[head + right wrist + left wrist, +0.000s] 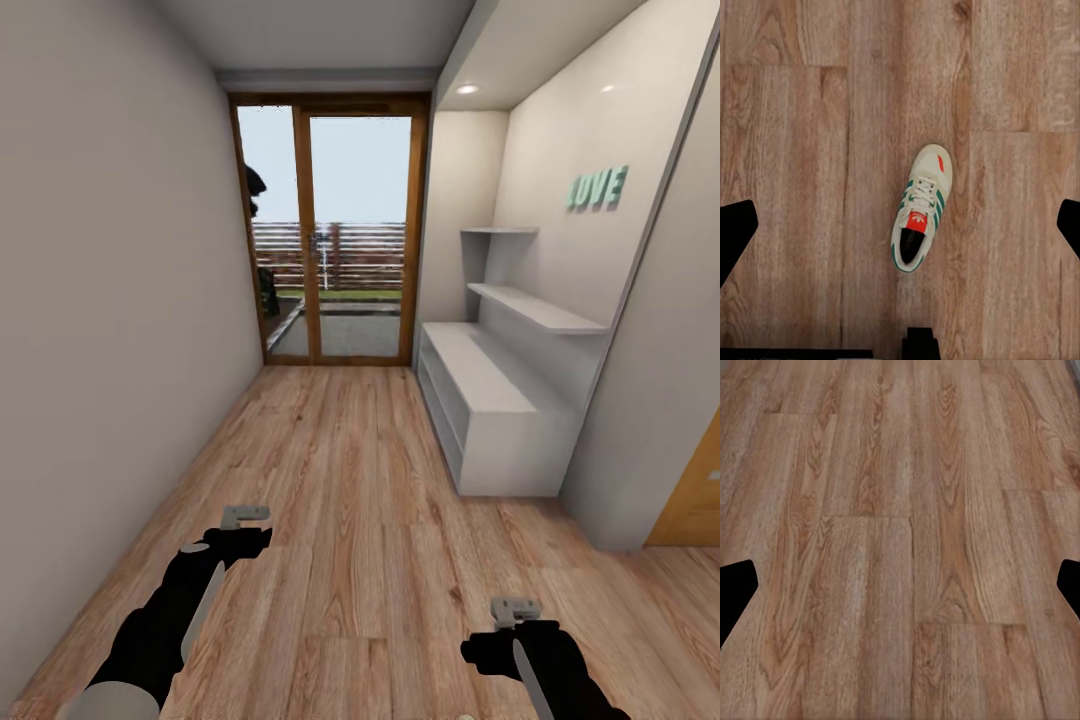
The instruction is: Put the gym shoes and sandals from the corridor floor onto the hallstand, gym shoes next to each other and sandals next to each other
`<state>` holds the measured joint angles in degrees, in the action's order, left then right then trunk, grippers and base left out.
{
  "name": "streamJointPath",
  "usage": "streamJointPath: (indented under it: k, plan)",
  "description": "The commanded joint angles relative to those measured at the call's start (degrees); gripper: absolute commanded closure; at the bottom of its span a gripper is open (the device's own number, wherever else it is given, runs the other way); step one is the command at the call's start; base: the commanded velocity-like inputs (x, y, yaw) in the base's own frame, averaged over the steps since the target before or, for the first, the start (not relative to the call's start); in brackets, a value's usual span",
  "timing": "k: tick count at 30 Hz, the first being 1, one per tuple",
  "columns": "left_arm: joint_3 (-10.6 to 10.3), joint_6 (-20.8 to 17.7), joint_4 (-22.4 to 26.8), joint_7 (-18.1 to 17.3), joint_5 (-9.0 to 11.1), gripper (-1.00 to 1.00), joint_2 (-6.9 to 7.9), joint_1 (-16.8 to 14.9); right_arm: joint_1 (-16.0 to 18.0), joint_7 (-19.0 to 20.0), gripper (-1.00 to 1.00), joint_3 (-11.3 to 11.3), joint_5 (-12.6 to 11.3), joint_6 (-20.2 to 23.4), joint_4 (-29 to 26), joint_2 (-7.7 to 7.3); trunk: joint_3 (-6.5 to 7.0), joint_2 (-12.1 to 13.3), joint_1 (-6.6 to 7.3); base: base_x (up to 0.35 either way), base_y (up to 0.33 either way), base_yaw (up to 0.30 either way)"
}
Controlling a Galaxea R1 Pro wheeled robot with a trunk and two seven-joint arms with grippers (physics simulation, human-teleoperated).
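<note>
Wood-plank floor [340, 470] runs toward the shoe rack [490, 400]. One sneaker [919, 207] lies below the right end effector [900, 225], spread open, empty; left end effector [900, 585] likewise. Descend straight, pinching the sneaker across its sides.

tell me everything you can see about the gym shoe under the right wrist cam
The gym shoe is a single cream-white lace-up sneaker with green side stripes, white laces, a red tongue tag and a small red-orange patch on one end. It looks like leather or synthetic with a pale sole edge. Seen from above, it sits upright on its sole, lying slightly aslant across the planks of the corridor floor, its dark opening visible. Nothing else touches it; the two dark fingertips at the picture's edges stand well clear of it.
</note>
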<state>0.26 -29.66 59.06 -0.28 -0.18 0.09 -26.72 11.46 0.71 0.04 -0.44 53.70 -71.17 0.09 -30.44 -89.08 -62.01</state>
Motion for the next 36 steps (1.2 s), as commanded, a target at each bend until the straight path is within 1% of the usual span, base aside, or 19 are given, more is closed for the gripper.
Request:
streamJointPath:
  k: [1, 36]
  plan:
    - [0.0, 0.0, 0.0, 0.0, 0.0, -1.00, 0.00, 0.0, 0.0, 0.0, -1.00, 0.0, 0.0, 0.0, 0.0, 0.00, -0.28, -0.4, -0.23, 0.000, 0.000, 0.000]
    - [0.0, 0.0, 0.0, 0.0, 0.0, -1.00, -0.04, 0.0, 0.0, -0.3, -1.00, -0.1, 0.0, 0.0, 0.0, -0.17, -9.77, -14.5, -7.91, 0.000, 0.000, 0.000]
